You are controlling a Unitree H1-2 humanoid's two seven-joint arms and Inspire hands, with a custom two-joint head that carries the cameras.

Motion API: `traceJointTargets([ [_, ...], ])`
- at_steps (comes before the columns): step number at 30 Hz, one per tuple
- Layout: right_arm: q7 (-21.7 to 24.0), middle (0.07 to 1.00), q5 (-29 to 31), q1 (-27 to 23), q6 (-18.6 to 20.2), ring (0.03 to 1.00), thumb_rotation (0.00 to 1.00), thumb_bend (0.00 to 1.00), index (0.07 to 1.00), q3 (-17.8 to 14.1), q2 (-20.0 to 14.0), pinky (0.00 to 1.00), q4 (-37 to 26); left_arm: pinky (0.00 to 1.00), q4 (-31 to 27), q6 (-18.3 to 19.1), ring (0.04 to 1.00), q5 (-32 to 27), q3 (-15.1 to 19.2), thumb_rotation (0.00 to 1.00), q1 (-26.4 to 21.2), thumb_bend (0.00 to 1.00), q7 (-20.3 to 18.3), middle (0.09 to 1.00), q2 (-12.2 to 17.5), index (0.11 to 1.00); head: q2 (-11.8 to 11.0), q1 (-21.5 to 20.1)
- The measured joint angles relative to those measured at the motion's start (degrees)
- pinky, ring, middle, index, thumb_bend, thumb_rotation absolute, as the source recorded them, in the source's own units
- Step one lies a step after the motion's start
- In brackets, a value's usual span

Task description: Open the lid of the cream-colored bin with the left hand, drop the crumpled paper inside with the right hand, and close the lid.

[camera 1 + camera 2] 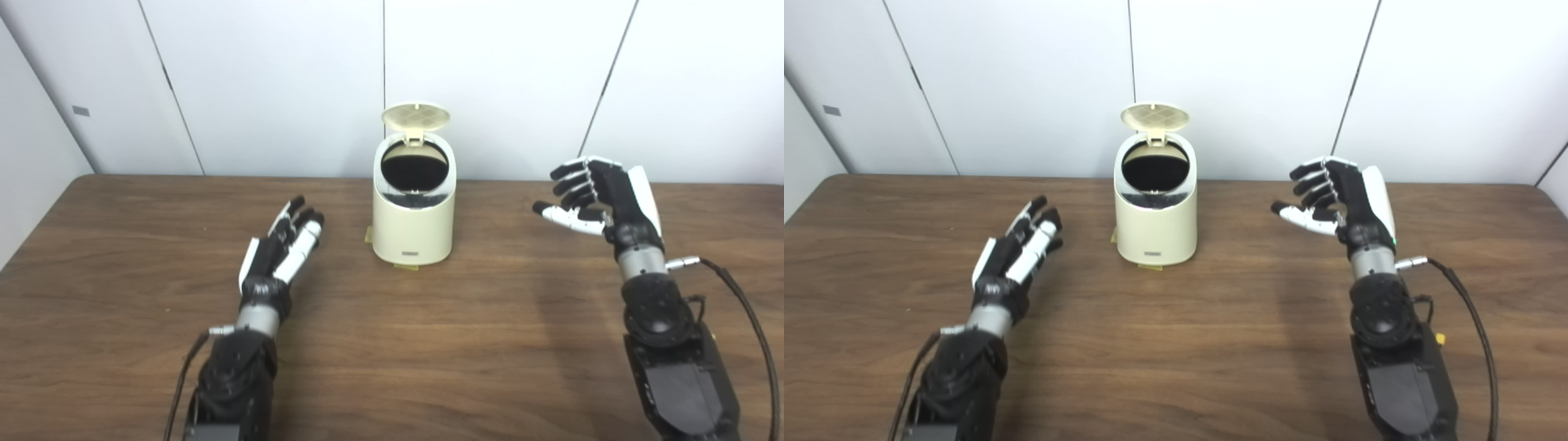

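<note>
Cream-colored plastic marks the bin (414, 214), which stands upright on the brown wood-grain surface (392, 343) near its far edge, close to the white panelled wall (275, 79). Its round lid (416, 116) is swung up on the rear hinge and stands nearly upright above the rim, so the dark opening faces me; I cannot tell what lies inside, for the interior shows only black. Small yellowish bits of tape (405, 267) peek out at the bin's base, at its front and left side. My left robot hand (280, 248) is raised over the surface, to the left of the bin and apart from it, with the fingers stretched forward and spread, holding nothing. My right robot hand (1335, 199) is raised to the right of the bin, also well apart from it, palm turned toward the bin, fingers loosely curled but apart, the thumb pointing at the bin, and nothing held in it. A black cable (1470, 318) loops off my right wrist. I see no crumpled paper anywhere on the surface or in either robot hand.
</note>
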Motion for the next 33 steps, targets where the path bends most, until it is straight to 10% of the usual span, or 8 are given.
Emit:
traceJointTargets([
  [3,1.83,0.877,7.74,2.06,4.66,0.849,0.57,0.61,0.851,-3.09,3.52,0.71,-2.06,0.94,1.8,0.94,0.958,-0.01,-0.33,0.63,-3.97,0.45,-0.56,0.973,0.58,1.0,-0.26,-0.09],
  [13,2.98,1.0,14.3,8.22,0.35,0.996,0.97,0.61,0.987,-2.56,8.27,0.97,-1.56,0.98,10.8,2.6,0.991,-1.08,-1.4,0.75,-14.75,0.52,-6.06,0.978,4.23,0.956,-1.32,-1.41],
  [33,1.02,1.0,18.96,12.46,-8.66,1.0,1.0,0.61,1.0,-3.36,11.48,1.0,0.57,0.96,18.3,-1.54,0.96,5.04,-8.39,0.92,-24.4,0.47,-9.54,0.927,6.52,0.836,-2.81,0.09],
])
